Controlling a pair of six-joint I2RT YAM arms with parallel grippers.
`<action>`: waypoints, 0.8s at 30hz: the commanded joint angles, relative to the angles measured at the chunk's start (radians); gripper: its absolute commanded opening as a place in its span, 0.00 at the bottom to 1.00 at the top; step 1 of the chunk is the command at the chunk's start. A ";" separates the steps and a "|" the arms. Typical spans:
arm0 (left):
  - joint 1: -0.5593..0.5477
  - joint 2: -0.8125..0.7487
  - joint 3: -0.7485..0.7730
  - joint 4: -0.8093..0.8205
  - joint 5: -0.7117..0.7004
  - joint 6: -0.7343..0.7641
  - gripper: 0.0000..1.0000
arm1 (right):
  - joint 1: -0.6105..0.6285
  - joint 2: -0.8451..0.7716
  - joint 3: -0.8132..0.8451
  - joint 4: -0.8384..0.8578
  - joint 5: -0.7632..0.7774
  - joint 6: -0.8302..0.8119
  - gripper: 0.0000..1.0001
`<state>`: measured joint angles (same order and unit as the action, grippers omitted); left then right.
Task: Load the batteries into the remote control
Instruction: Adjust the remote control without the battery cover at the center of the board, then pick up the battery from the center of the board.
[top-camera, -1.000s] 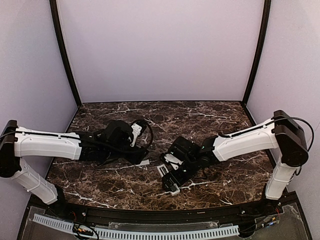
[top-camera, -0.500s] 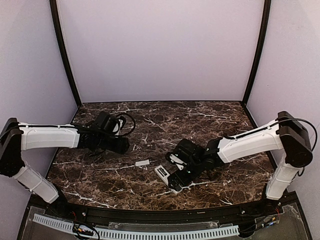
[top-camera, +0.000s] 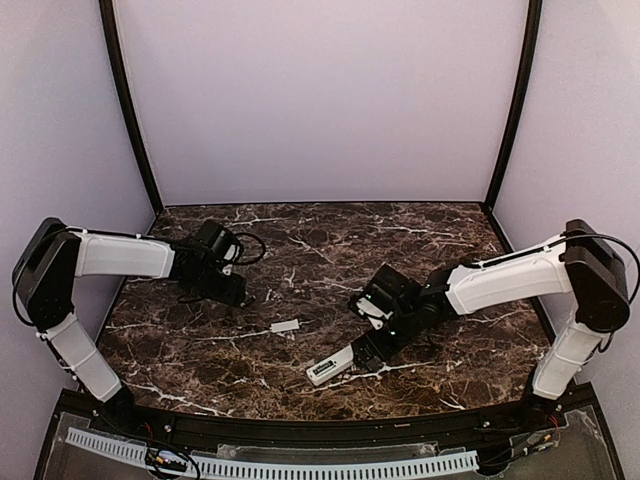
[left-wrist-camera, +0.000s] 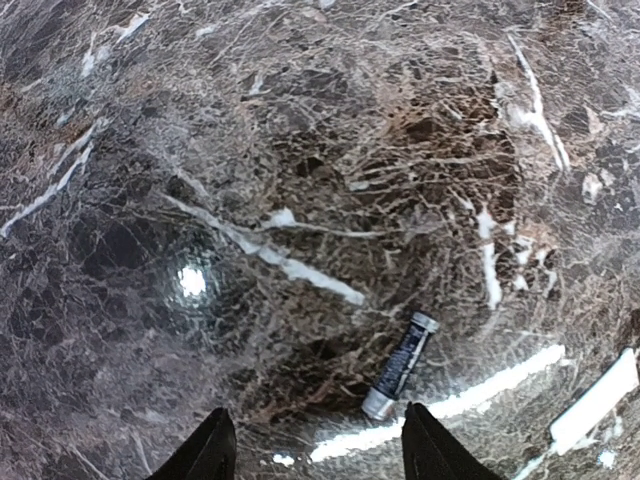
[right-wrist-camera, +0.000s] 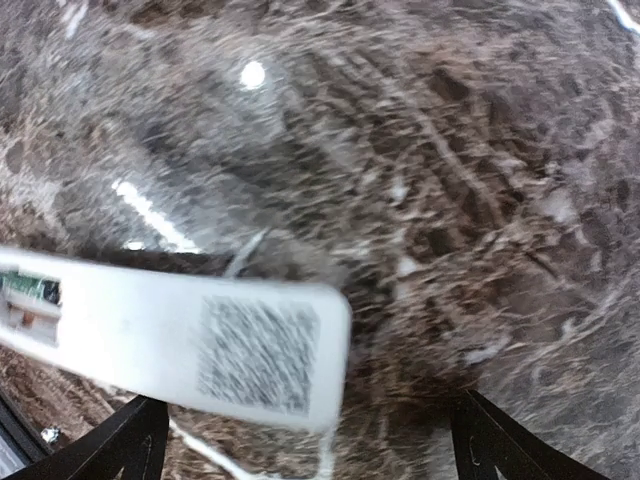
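The remote control (top-camera: 330, 367) lies on the marble near the front, white, back side up. In the right wrist view it (right-wrist-camera: 170, 345) shows a grey label and an open battery bay at its left end, blurred. My right gripper (top-camera: 369, 344) is open just right of the remote's end; its fingers (right-wrist-camera: 135, 440) stand wide apart with the remote's end above them (right-wrist-camera: 315, 455). A dark battery (left-wrist-camera: 400, 365) with silver ends lies on the table just ahead of my open, empty left gripper (left-wrist-camera: 320, 455), which shows at the far left (top-camera: 232, 291).
A small white flat piece (top-camera: 285, 326) lies between the two grippers; it also shows at the right edge of the left wrist view (left-wrist-camera: 598, 400). The dark marble table (top-camera: 330, 240) is enclosed by lilac walls with black corner posts.
My left arm has drawn back to the far left. My right gripper has pulled back to the right off the remote, which has turned and now lies slanting toward the front left.
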<state>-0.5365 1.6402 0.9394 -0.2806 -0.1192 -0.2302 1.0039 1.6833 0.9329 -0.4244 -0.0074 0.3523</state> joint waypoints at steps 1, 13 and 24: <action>0.035 0.033 0.048 -0.045 0.047 0.037 0.56 | -0.080 0.055 -0.016 -0.083 0.045 -0.026 0.97; 0.034 0.154 0.129 -0.026 0.211 0.088 0.45 | -0.094 -0.018 -0.007 -0.073 -0.049 -0.049 0.97; -0.028 0.181 0.126 -0.073 0.148 0.110 0.32 | -0.094 -0.113 -0.033 -0.057 -0.116 -0.041 0.97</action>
<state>-0.5266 1.8042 1.0489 -0.2897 0.0608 -0.1444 0.9142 1.6047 0.9009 -0.4770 -0.0925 0.3080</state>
